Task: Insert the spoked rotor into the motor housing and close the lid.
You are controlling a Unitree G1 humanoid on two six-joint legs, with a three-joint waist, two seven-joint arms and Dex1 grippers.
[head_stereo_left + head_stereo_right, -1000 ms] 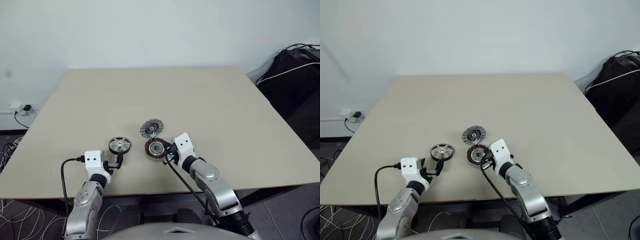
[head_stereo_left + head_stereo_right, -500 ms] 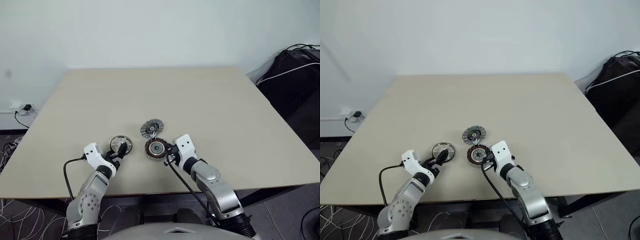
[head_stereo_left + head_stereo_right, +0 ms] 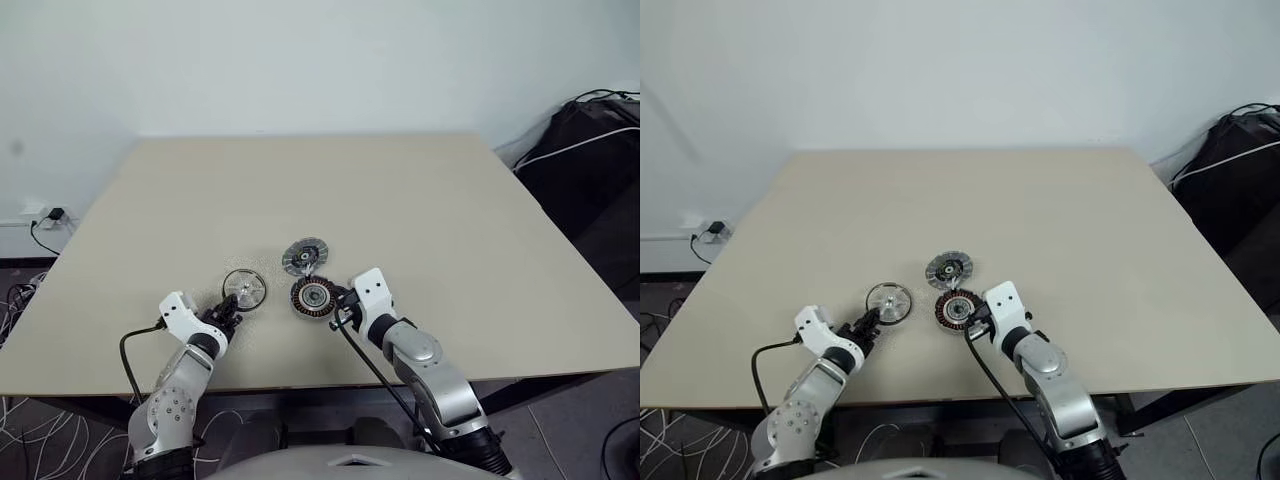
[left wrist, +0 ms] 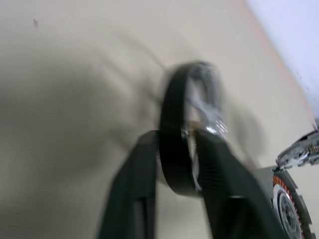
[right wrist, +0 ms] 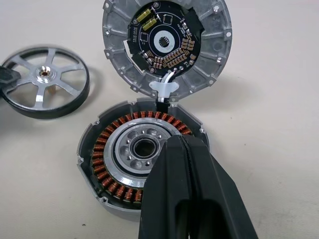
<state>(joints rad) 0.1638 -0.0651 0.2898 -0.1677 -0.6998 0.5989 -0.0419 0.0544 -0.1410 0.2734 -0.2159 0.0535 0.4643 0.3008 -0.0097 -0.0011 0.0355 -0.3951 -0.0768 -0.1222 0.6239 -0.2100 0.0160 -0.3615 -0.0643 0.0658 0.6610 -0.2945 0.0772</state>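
A plain beige tabletop [image 3: 420,200] carries our three parts close together. Our left hand [image 4: 175,164] is clamped on the rim of the spoked rotor [image 3: 244,287], probably to carry it over. Our right hand [image 5: 180,149], pressed together, rests on the motor housing [image 5: 119,159], likely steadying it. The lid [image 5: 167,42] lies open just beyond, joined by a short lead.

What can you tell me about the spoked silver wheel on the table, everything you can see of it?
The spoked silver metal rotor is a small flat wheel: thin bright spokes run from a central hub with a coppery middle to a dark outer rim. It sits on the beige table, left of the copper-wound motor housing, one edge tipped up. The left claw is closed on its rim, one black finger each side.
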